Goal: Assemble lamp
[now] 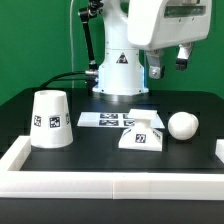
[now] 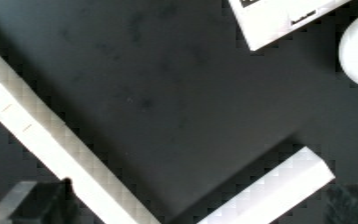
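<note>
Hanging high over the black table (image 1: 100, 152), the gripper (image 1: 168, 68) carries nothing. In the exterior view its jaws show under the white arm, open with a clear gap between them.

- The bulb (image 1: 183, 124) rests on the table well below the jaws, a little to the exterior view's right of them.
- The base block (image 1: 140, 133) lies below the jaws and to the exterior view's left. It is just beside the bulb and not touching it, with a tag facing the camera.
- The marker board (image 1: 106, 118) lies flat behind the base block.
- The shade (image 1: 48, 118) stands upright with its wide end down, far to the exterior view's left of the jaws and well apart from the other parts.
- A white wall (image 1: 100, 188) borders the table's near side.

The wrist view is mostly bare table (image 2: 158, 100).

- A corner of the base block (image 2: 286, 22) and the rounded edge of the bulb (image 2: 357, 55) show near each other, cut by the frame.
- The wall (image 2: 34, 125) runs diagonally across.
- Another white piece (image 2: 291, 185) is cut off, and I cannot tell which part it is.
- The jaws are not clear in this view.
</note>
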`<move>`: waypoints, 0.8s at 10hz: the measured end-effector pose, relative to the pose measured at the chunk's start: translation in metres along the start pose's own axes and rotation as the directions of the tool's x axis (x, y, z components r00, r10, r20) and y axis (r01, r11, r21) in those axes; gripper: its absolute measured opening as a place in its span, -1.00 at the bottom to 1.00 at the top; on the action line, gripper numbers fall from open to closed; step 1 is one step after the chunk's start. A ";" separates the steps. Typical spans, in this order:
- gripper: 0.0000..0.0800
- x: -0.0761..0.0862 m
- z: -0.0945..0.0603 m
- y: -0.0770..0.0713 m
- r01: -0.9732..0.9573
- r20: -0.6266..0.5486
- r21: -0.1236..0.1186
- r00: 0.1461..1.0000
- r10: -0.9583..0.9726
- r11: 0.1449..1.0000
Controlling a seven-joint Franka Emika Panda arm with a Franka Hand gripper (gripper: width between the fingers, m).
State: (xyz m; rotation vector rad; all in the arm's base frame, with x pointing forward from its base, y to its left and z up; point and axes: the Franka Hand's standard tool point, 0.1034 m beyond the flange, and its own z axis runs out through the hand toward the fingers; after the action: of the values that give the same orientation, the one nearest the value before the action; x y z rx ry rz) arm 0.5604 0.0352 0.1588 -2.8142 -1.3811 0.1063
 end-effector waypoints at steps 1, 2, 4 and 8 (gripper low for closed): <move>0.75 0.000 0.000 0.000 0.000 0.000 0.000 1.000 0.000 1.000; 0.75 0.000 0.000 0.000 0.000 0.000 0.000 1.000 0.000 1.000; 0.75 0.000 0.000 0.000 0.000 0.000 0.000 1.000 0.000 1.000; 0.75 -0.035 0.020 -0.020 -0.041 -0.023 -0.022 0.999 0.041 0.999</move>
State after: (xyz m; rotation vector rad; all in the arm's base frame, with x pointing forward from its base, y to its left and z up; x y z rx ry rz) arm 0.5220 0.0195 0.1420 -2.8531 -1.3288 0.0594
